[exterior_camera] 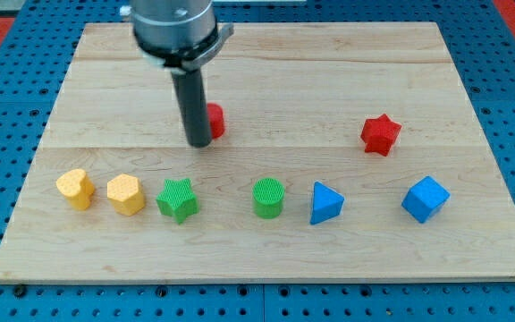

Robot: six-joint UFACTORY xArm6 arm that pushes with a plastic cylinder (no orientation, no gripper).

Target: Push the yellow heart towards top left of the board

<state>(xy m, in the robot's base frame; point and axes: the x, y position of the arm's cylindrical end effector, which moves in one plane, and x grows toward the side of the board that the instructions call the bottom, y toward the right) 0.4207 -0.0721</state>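
The yellow heart (76, 188) lies near the board's left edge, in the lower row of blocks. A yellow hexagon-like block (126, 194) sits just to its right. My tip (199, 142) is on the board above the row, up and to the right of the heart, well apart from it. A red block (214, 120) sits right behind the rod, mostly hidden by it, touching or nearly touching it.
In the lower row, a green star (178, 199), a green cylinder (268, 198), a blue triangle (325, 203) and a blue cube (425, 199) follow to the right. A red star (381, 134) lies at the right. The wooden board (266, 72) rests on a blue pegboard.
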